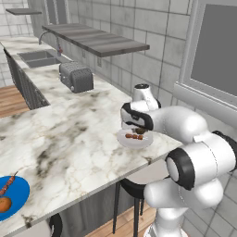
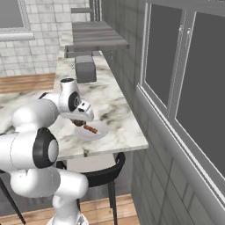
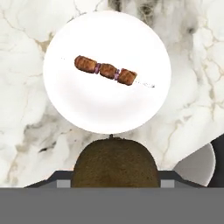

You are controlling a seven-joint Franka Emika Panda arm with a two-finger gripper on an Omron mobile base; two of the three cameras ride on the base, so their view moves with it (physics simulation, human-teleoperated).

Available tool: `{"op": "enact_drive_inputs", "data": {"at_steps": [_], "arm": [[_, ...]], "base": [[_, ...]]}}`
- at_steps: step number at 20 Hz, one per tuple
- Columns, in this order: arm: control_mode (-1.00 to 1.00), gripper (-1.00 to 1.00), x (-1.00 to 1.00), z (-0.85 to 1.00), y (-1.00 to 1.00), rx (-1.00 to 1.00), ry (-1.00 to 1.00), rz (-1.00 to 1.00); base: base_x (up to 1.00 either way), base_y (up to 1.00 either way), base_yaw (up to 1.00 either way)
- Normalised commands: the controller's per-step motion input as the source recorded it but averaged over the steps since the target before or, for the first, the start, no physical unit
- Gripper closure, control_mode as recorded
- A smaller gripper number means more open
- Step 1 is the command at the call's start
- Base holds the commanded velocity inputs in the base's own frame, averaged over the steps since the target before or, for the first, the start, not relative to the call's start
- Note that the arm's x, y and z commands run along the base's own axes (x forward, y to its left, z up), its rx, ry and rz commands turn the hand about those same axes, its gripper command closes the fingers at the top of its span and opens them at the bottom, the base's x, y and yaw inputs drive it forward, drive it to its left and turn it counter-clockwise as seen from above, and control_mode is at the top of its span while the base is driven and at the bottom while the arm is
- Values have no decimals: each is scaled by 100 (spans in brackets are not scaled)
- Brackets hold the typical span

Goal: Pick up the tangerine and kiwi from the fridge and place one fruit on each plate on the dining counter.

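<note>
- At your far left in the left base view, the blue plate [image 1: 11, 196] sits at the near edge of the table [image 1: 69, 143] with the tangerine [image 1: 4, 204] on it beside a skewer, so you can judge that half of the job done.
- Further along, the toaster [image 1: 76, 77] and the sink [image 1: 39, 58] stand well back from the work, out of your way.
- Near the right end of the table lies the white plate [image 3: 78, 100], carrying only a small meat skewer [image 3: 107, 70]; this is the free plate, which is why the arm is brought here.
- Over that plate's near rim you have the hand [image 2: 79, 122], closed on the kiwi [image 3: 114, 164]; the brown fruit sits between the fingers and is clear of the plate surface, as far as the hand view shows.
- The kiwi hangs over the plate's edge rather than its middle, so you probably need a short reach forward, clear of the skewer, before lowering and letting go.
- A dark stool [image 2: 103, 173] stands under the table's end.
</note>
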Motion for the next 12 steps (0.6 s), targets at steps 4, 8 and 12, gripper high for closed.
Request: {"op": "enact_drive_inputs", "data": {"at_steps": [4,8,12], "arm": [[-100,100,0,-21,1,0,-45,0],[-100,100,2,-26,1,0,-26,0],[-100,100,0,1,0,0,2,1]], "base": [[0,0,0],[0,0,0],[0,0,0]]}}
